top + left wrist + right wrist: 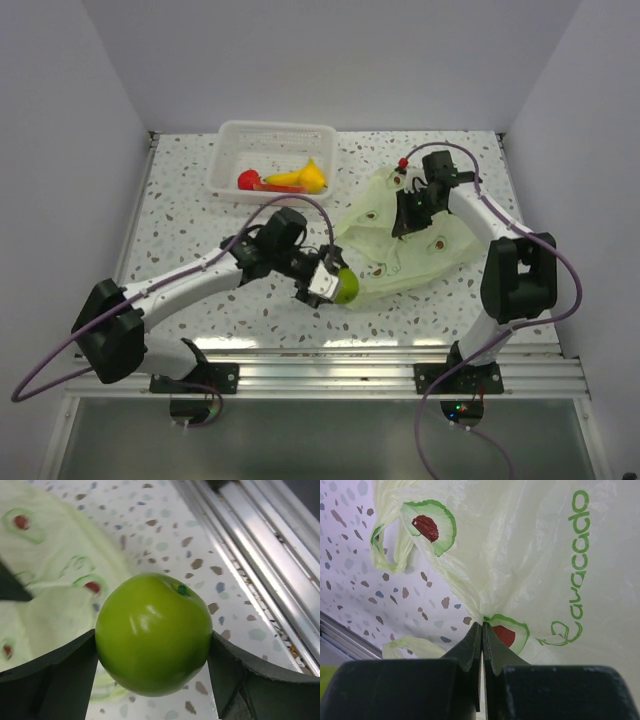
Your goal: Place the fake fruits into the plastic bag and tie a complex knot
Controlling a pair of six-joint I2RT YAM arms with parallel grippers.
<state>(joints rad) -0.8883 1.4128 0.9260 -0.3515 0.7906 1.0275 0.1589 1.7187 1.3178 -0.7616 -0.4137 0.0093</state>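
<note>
My left gripper is shut on the green apple, which fills the left wrist view, held well above the table at the near left edge of the plastic bag. The pale green bag with avocado prints lies on the right. My right gripper is shut on a pinch of the bag's film and lifts it. A loop handle hangs at the left of that view. A small red fruit, a yellow piece and a red-orange one lie in the basket.
The clear-white plastic basket stands at the back left. A metal rail runs along the table's near edge, close to the apple. White walls close in on three sides.
</note>
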